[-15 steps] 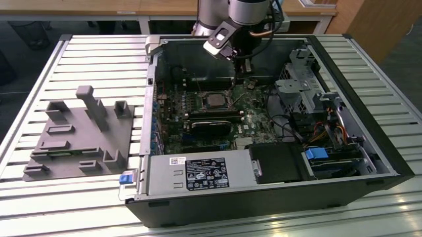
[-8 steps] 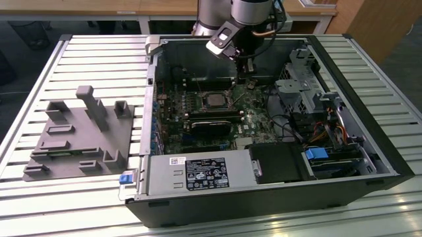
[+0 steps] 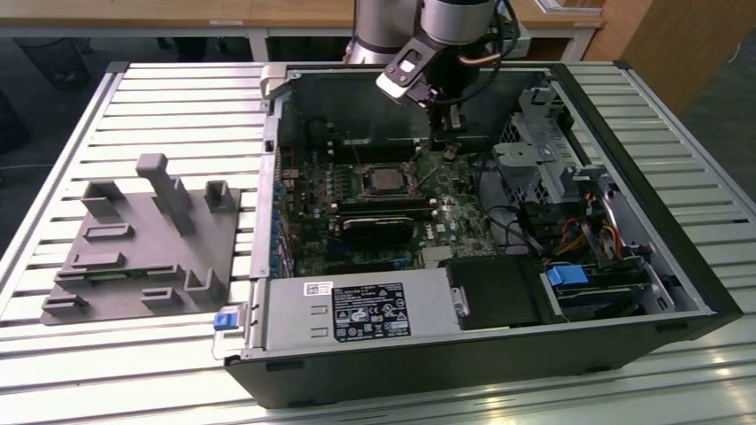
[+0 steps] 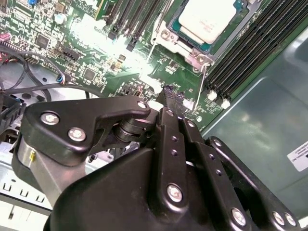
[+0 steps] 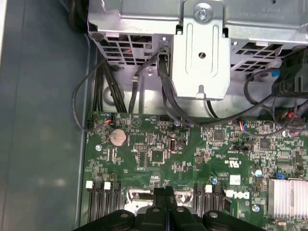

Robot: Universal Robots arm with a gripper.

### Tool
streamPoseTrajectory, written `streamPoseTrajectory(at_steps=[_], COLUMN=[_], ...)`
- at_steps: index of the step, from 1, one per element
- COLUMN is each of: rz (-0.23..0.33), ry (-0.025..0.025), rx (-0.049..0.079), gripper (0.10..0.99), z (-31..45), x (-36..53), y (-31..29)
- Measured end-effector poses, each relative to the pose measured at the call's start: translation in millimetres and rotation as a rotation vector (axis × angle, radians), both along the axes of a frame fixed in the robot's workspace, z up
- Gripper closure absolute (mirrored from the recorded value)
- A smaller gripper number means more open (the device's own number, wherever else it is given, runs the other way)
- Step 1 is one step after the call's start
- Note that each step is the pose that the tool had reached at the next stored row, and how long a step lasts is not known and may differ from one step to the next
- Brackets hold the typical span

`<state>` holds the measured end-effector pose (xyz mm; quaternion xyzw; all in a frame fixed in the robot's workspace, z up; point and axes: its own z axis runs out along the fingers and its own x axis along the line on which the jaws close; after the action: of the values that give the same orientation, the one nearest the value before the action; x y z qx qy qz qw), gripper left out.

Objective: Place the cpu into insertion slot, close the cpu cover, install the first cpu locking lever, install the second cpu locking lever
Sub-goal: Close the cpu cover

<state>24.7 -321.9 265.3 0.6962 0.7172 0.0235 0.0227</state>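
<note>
Slatted metal surface (image 3: 154, 97), pale and ribbed. On it lie an open black computer case (image 3: 473, 363) and, to the exterior view's left, a grey moulded fixture (image 3: 148, 243). Green motherboard (image 5: 159, 159) inside. The cpu (image 4: 209, 19), flat, square and dull silver, lies on the board within the thin metal cpu cover (image 4: 167, 36). The black claw (image 5: 164, 192) hangs near it with fingers pressed together, gripping nothing. Long black memory slots (image 4: 250, 43) flank the chip. Dark cables (image 5: 168, 91) trail from a perforated steel cage (image 5: 199, 48).
</note>
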Motion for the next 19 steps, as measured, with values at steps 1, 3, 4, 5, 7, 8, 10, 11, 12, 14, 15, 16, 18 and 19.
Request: streamPoseTrajectory(at_steps=[1,3,4,5,7,8,10,11,12,14,15,16,18,19], rz=[0.000,0.000,0.000,0.000,0.000,0.000,0.000,0.000,0.000,0.000,0.000,0.000,0.000,0.000], ry=[0.0000,0.0000,0.0000,0.0000,0.0000,0.0000,0.0000,0.0000,0.0000,0.0000,0.0000,0.0000,0.0000,0.0000], rx=[0.000,0.000,0.000,0.000,0.000,0.000,0.000,0.000,0.000,0.000,0.000,0.000,0.000,0.000], gripper=[0.980,0.980,0.980,0.980,0.980,0.980,0.980,0.980,0.980,0.980,0.980,0.980,0.980,0.980], z=[0.0,0.0,-0.1,0.0,-0.1,-0.1,-0.1,-0.1,-0.1,-0.1,-0.1,-0.1,-0.2,-0.2], x=[0.5,1.9,2.7,3.6,5.0,5.7,7.4,8.1,8.8,9.9,10.3,10.8,11.8,12.2], y=[0.0,0.0,0.0,0.0,0.0,0.0,0.0,0.0,0.0,0.0,0.0,0.0,0.0,0.0])
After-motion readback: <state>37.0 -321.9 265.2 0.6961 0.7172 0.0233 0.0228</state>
